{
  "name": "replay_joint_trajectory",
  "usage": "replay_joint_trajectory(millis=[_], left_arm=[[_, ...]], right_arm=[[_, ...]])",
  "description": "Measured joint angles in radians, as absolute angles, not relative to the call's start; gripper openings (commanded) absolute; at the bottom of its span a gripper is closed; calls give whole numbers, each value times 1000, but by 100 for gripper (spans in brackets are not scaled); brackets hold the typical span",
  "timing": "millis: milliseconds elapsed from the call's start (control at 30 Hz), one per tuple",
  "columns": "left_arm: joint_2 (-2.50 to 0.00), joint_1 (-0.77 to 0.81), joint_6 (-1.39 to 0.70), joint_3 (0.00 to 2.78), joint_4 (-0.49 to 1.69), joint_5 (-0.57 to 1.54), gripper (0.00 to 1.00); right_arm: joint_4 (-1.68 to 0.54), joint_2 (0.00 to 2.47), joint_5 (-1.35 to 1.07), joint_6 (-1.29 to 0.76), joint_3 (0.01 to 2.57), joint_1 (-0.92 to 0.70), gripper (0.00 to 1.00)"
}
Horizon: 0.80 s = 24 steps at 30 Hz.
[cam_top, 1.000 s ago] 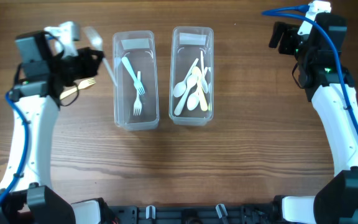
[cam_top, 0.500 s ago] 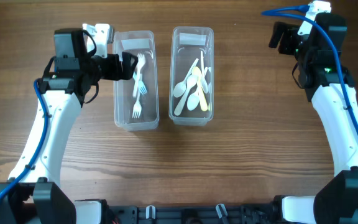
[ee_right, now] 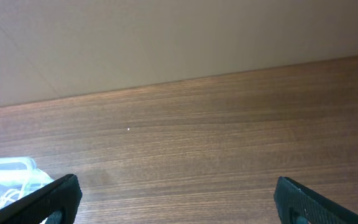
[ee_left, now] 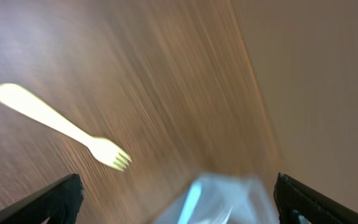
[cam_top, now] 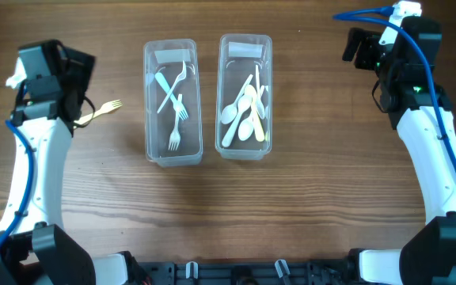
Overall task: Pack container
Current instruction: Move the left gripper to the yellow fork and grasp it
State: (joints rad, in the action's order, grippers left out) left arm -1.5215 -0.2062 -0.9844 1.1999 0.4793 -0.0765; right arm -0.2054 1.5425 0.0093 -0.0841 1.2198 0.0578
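Hovering near the far-left corner of the bench [cam_top: 307, 198], the left gripper [cam_top: 79, 71] has its fingers spread wide, nothing between them. A pale yellow fork [ee_left: 61, 127] lies loose on the wood just beside it, outside both containers. The left container [cam_top: 148, 119] holds forks [cam_top: 176, 107] (at least three, crossing), and the right container [cam_top: 221, 119] beside it holds spoons [cam_top: 244, 115]. By the far-right corner the right gripper [cam_top: 358, 47] hangs spread too, holding nothing.

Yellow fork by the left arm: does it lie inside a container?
No, the yellow fork lies on the table, left of the fork container.
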Motion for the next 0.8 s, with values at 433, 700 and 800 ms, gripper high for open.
replay_joint_trajectory(millis=[433,700,800], left_arm=[[-1682,-237,-1183,1200,416,-330,100],[-1900,-257,-1051,1200,198,-339,100],[-1921,-285,-1032,1200,208,-316,100]], right_arm=[[-205,1542,9,-84,1220,58,100],[-205,1542,9,-84,1220,58,100],[-205,1542,9,-84,1220,58,99]])
